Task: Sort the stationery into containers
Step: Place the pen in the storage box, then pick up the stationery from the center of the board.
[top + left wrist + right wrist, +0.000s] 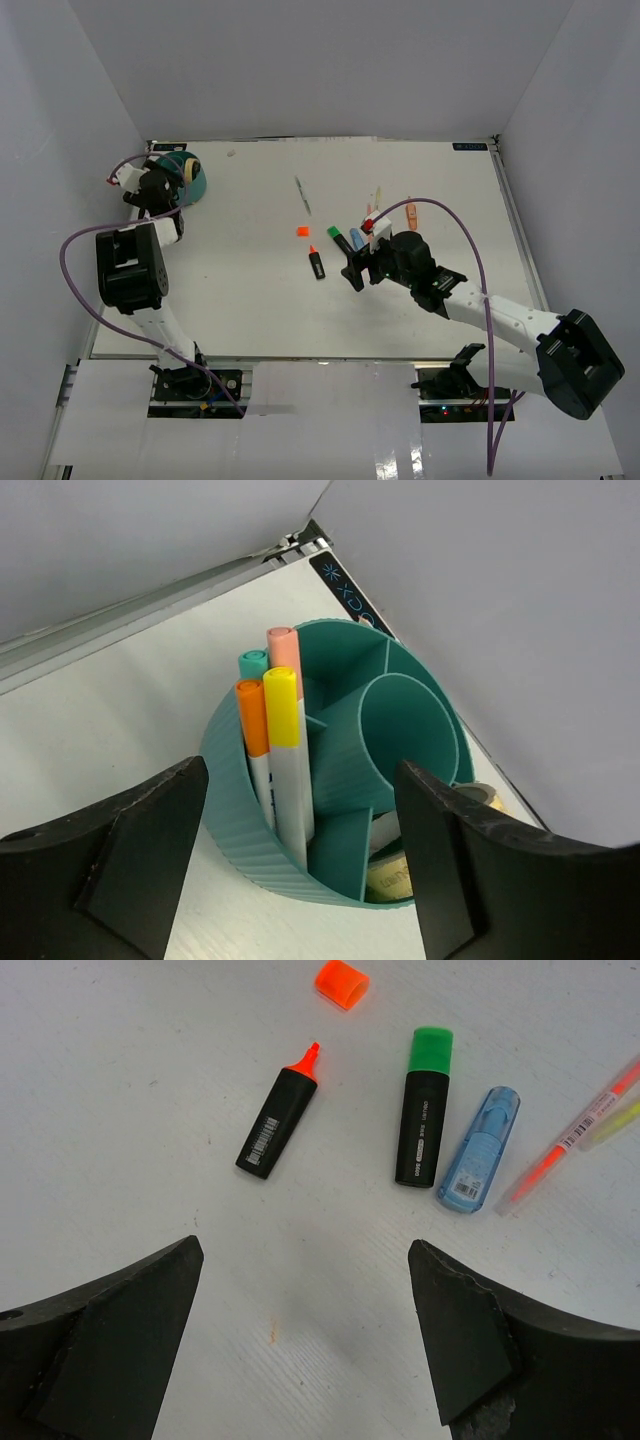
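The teal organiser [194, 175] stands at the far left corner. In the left wrist view its ribbed wall [228, 805] holds orange [250, 718], yellow [281, 706], pink [284, 648] and teal [252, 663] pens, with a tan ring [396, 876] in a lower compartment. My left gripper [300, 773] is open and empty just above the organiser [168, 186]. My right gripper [305, 1250] is open and empty over the table [352, 271], short of an uncapped orange-black highlighter [277, 1123], its orange cap [341, 983], a green highlighter [422, 1110] and a blue highlighter [478, 1150].
A pink-orange pen [570, 1138] and a yellow pen [620, 1120] lie right of the blue one. A thin pen [303, 195] lies alone mid-table, and a small orange piece [411, 212] lies further right. White walls close in the table at the back and sides.
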You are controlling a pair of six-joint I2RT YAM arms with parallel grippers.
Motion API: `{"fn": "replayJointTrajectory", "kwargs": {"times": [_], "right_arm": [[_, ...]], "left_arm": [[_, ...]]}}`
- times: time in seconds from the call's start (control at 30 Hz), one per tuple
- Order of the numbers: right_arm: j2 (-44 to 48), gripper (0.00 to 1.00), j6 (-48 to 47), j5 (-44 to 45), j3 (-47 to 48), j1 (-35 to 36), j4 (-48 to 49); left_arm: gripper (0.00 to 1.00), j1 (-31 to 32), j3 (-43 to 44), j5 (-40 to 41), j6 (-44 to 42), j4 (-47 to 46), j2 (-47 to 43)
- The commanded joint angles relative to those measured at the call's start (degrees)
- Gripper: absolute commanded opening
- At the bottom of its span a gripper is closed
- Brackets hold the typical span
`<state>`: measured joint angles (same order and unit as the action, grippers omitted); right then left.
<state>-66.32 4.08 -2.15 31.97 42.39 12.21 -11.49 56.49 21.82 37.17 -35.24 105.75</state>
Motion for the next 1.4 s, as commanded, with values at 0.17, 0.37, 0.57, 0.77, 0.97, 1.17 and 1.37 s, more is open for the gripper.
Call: {"fn": "replayJointTrajectory", "kwargs": {"times": [0.17, 0.37, 0.57, 0.77, 0.97, 1.17, 1.37], "right_arm": [[2.52, 0.9, -0.12, 1.71, 0.02, -0.29, 2.12], [1.47, 0.9, 1.81, 9.09, 4.58, -0.73, -4.02], [-4.94, 0.91, 3.04, 9.8, 11.0, -1.34, -11.31], [-11.98, 0.95, 6.9, 12.52, 17.07, -4.67, -16.51], [-18.83, 0.99, 8.32, 12.0, 22.17, -7.32, -18.71], [-24.64, 0.86, 9.02, 12.52, 24.9, -8.99, -19.5], [-28.42, 0.79, 9.55, 10.69, 25.87, -9.7, -19.5]], "left_arm": [[0.98, 0.15, 11.0, -5.29, -2.54, 22.19, -10.21], [0.98, 0.24, 15.92, -11.18, -4.29, 40.9, -18.11], [0.98, 0.24, 13.92, -27.16, -6.66, 52.63, -25.15], [0.98, 4.17, 4.17, -41.77, -9.56, 55.28, -30.78], [0.98, 13.58, -1.73, -37.47, -14.66, 56.86, -33.33], [0.98, 14.91, -6.3, -34.4, -14.67, 57.48, -34.83], [0.98, 15.0, -6.39, -33.69, -13.96, 57.57, -35.79]]}}
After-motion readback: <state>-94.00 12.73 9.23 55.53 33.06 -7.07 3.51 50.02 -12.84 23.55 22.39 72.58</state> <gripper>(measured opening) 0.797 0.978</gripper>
